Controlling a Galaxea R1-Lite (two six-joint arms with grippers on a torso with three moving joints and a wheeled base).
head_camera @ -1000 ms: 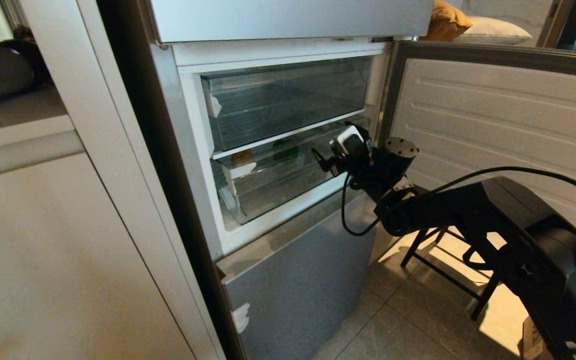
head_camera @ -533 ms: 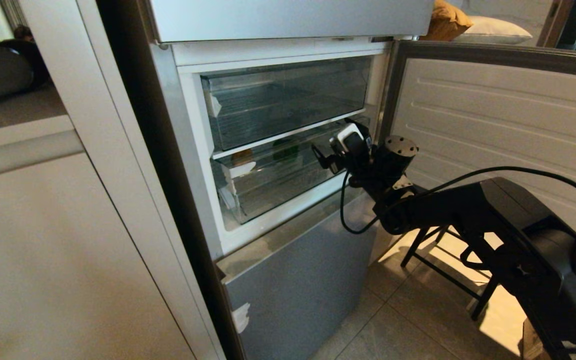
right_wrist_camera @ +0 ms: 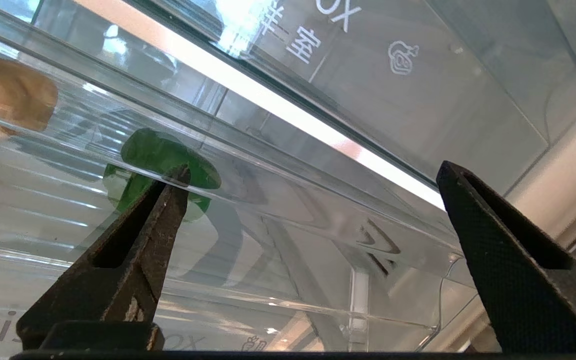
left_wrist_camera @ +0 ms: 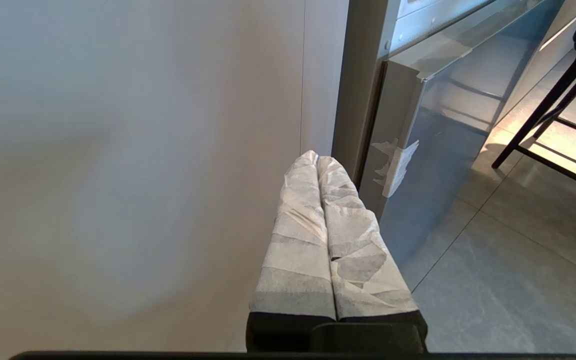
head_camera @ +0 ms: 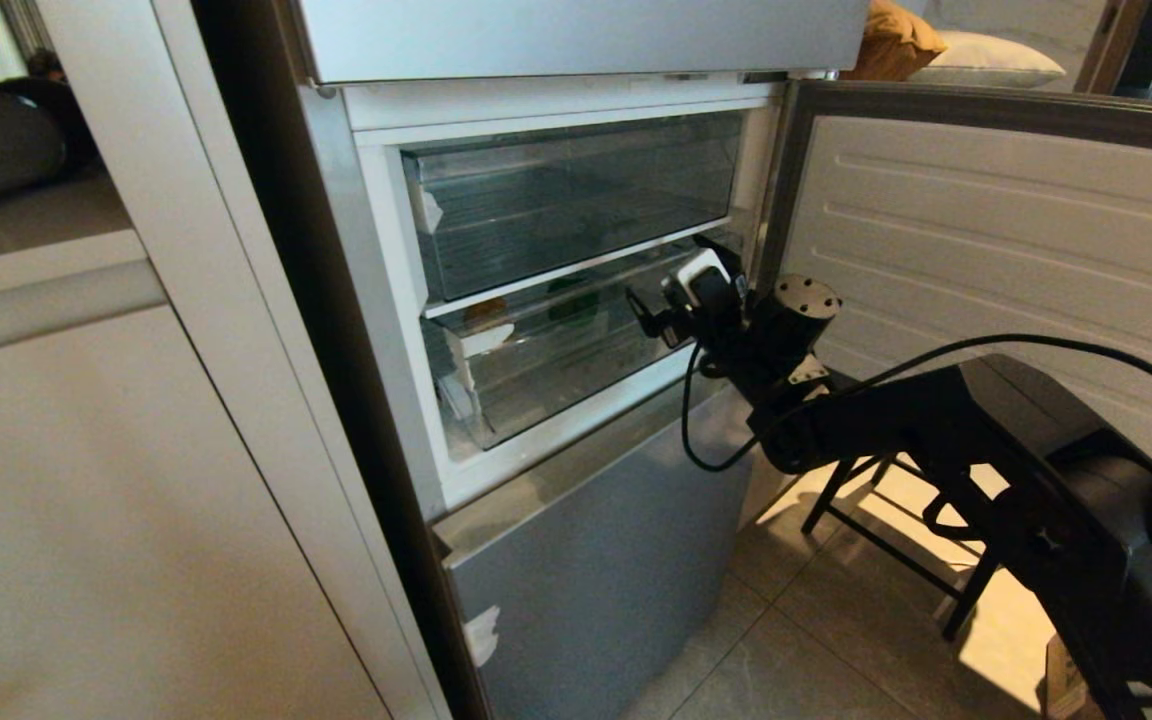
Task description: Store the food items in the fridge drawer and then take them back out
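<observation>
The right hand [head_camera: 648, 318] is wide open and holds nothing, at the front of the fridge drawer [head_camera: 576, 350]. Inside it lie the potato [right_wrist_camera: 5, 97] and green pepper [right_wrist_camera: 160, 167]. The left hand [left_wrist_camera: 317, 162], closed, hangs beside the cabinet.

The kitchen is dim and warm-toned, with the cabinet front [head_camera: 136, 520] in soft shadow. Sunlight falls in bright patches on the floor tiles [head_camera: 996, 620] under the stool. A strong glare stripe crosses the clear fridge drawer [right_wrist_camera: 278, 150] up close. Straight edges bow near the head view's borders.
</observation>
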